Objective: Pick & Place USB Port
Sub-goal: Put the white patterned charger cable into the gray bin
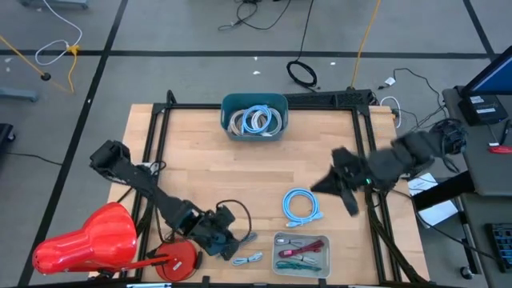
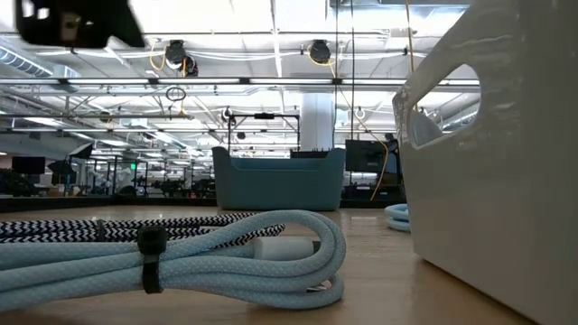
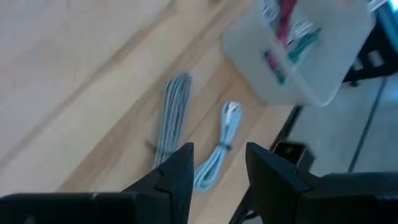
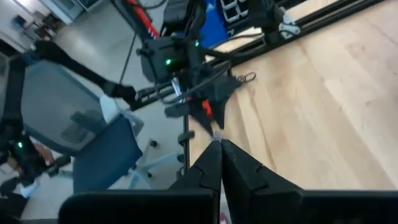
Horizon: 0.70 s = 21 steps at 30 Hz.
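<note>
The left arm reaches low along the near edge of the bench, its end effector [image 1: 230, 250] close above the surface, fingers [image 3: 177, 171] parted with a gap between them. The right arm extends in from the right side, its end effector [image 1: 346, 200] raised, fingers [image 4: 208, 165] pressed together.

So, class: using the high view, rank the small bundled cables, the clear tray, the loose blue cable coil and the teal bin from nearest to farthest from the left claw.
1. Small bundled cables, right beside the left claw.
2. Clear tray, near the table's front edge.
3. Blue cable coil, mid-table.
4. Teal bin, at the far edge.
</note>
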### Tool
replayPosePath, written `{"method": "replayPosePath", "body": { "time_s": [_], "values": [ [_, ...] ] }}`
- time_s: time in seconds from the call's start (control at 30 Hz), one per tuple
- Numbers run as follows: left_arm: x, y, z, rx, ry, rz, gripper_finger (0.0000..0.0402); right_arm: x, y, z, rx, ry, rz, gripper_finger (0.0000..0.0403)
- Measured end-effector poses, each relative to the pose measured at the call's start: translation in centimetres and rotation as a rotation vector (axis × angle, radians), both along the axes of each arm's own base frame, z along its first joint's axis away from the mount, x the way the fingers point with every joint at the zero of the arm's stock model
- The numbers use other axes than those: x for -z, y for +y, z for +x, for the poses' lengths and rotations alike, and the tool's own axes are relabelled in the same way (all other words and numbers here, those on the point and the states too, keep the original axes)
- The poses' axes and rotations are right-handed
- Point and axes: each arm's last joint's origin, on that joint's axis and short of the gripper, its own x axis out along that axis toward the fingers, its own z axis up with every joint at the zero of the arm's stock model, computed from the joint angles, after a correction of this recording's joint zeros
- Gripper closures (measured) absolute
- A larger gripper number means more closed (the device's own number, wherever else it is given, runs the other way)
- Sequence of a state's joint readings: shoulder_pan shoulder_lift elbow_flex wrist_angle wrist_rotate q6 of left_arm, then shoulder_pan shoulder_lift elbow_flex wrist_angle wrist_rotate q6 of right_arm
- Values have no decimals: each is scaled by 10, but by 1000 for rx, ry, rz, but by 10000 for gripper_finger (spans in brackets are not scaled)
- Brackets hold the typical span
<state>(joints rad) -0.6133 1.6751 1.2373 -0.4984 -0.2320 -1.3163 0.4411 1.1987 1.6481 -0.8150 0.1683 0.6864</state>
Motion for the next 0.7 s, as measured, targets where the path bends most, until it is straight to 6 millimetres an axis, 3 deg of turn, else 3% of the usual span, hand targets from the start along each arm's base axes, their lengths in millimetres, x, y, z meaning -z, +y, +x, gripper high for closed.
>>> {"method": "replayPosePath", "body": {
  "time_s": [0.17, 0.47, 0.7],
  "values": [
    [14, -14, 4, 62, 156, 50, 254, 24, 31, -16, -4, 48, -16, 403],
    [26, -48, 62, 377, 286, 250, 254, 70, 59, -19, -46, 15, 128, 403],
    [64, -48, 61, 449, 591, 290, 254, 92, 69, -24, -96, -152, 317, 403]
  ]
}}
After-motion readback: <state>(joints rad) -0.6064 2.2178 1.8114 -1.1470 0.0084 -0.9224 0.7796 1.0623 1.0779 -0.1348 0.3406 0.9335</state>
